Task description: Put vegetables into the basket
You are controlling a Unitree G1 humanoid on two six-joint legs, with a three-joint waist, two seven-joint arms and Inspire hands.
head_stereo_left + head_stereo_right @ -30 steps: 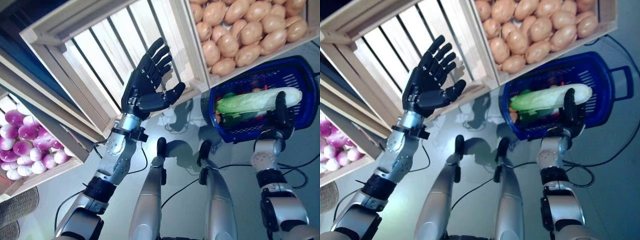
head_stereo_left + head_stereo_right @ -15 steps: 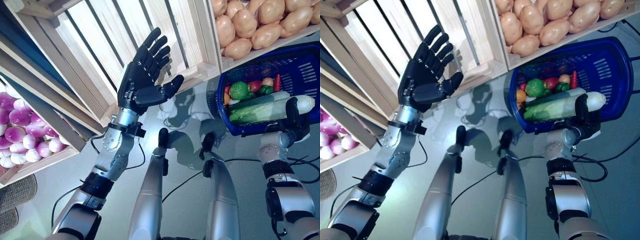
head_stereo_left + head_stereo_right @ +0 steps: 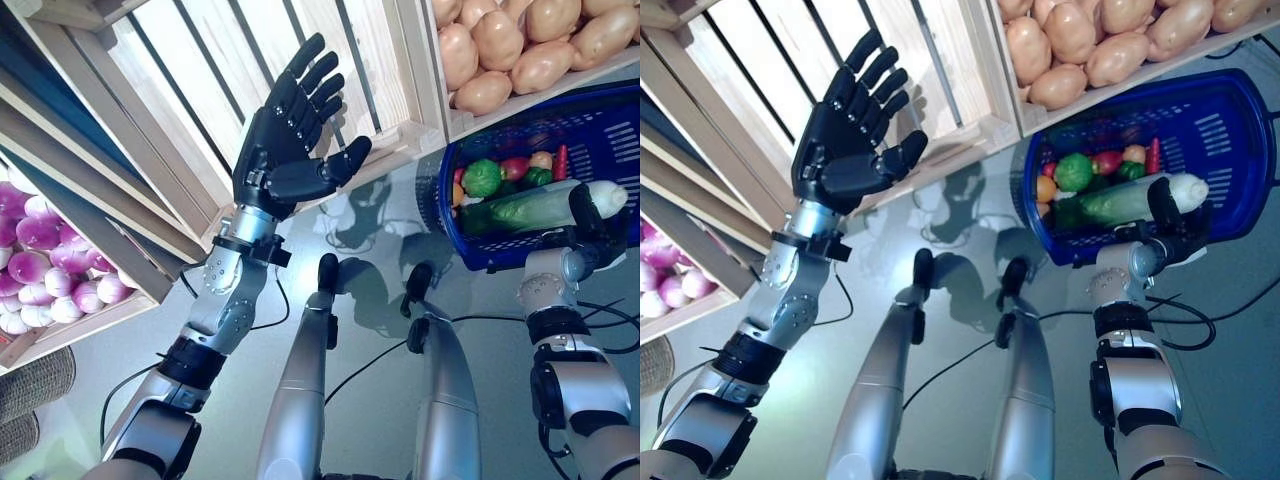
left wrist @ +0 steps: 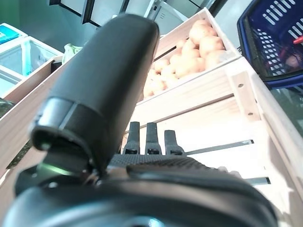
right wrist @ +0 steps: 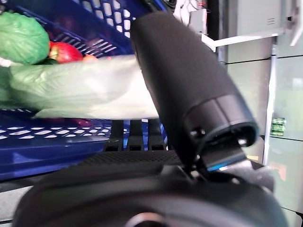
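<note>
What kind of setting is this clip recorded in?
Probably a mock grocery or produce stall: slanted wooden crates hold potatoes and purple-and-white onions or turnips, and a blue shopping basket sits on the floor, already holding vegetables. The right robot hand grips a long cabbage over it.

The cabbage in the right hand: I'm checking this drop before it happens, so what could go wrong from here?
1. The cabbage is long and lies across the basket; its white end sits near the rim, so on release it may tip out.
2. The right hand grips it by that end only, so the leafy end may sag or swing.
3. Vegetables already pile at one side; the cabbage may rest on them and roll. The left hand is open, away at the crate.
</note>
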